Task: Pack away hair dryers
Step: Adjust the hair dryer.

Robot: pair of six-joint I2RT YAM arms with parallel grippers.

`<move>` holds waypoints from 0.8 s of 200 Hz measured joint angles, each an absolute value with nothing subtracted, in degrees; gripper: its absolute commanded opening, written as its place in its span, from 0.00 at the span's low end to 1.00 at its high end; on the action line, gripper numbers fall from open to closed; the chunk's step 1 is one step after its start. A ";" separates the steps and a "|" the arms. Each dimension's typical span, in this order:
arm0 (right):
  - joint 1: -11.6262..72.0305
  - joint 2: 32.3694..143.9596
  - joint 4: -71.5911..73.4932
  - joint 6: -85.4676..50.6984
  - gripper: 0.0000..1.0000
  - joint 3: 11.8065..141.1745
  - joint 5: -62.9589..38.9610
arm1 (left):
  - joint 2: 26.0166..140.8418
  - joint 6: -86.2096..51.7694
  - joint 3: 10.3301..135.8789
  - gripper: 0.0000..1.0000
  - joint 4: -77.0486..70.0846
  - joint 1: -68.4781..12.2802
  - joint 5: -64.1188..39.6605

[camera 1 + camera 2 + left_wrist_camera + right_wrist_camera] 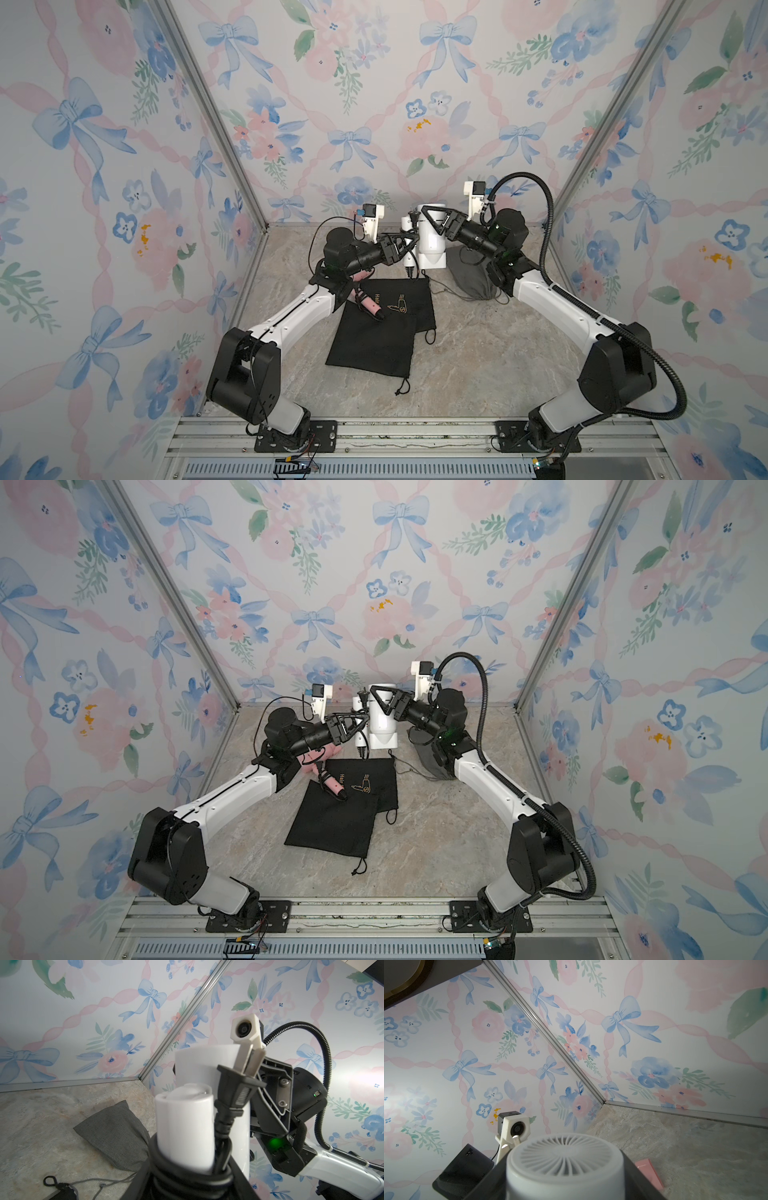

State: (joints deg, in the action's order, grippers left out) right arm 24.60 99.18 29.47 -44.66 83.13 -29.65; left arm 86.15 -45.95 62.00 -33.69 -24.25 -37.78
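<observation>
Nearest, a flat black pouch (374, 345) of matte cloth lies on the marbled tabletop (478, 365), covering part of a second pouch (411, 299). On the black pouch's far corner rests the pink dryer (368, 306), its barrel lost under the left arm. Beyond the black pouch, rightward, a bulging grey pouch (469, 278) is half hidden by the right arm. Farther behind the black pouch the white dryer (430, 241) stands upright: the left tool (409, 245) clamps its cord-wrapped handle, the right tool (432, 216) its smooth barrel.

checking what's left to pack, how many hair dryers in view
2. A white hair dryer is held up between left gripper and right gripper; a pink hair dryer lies partly on the black pouches, under the left arm. The bulging grey pouch may hide another.
</observation>
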 measured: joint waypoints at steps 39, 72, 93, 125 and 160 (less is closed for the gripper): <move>24.49 99.18 29.52 -45.45 0.74 83.11 -30.35 | 84.90 -45.65 60.86 0.00 -33.58 -23.57 -38.04; 23.75 99.18 29.87 -45.89 0.75 82.96 -30.65 | 83.81 -44.97 59.33 0.00 -32.86 -22.68 -38.15; 22.04 98.87 30.33 -45.78 0.75 81.69 -30.52 | 82.81 -42.81 58.50 0.00 -29.89 -22.00 -37.10; 18.65 97.21 26.63 -42.76 0.75 78.28 -29.56 | 81.28 -36.88 58.72 0.03 -21.45 -21.65 -32.64; 17.26 94.91 16.27 -35.55 0.74 76.23 -26.70 | 80.95 -31.55 58.98 0.04 -13.10 -21.39 -27.14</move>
State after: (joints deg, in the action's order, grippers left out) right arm 17.26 94.91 16.27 -35.55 76.23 -26.70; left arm 80.95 -31.55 58.98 -13.10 -21.39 -27.14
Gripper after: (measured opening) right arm 0.746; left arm 0.439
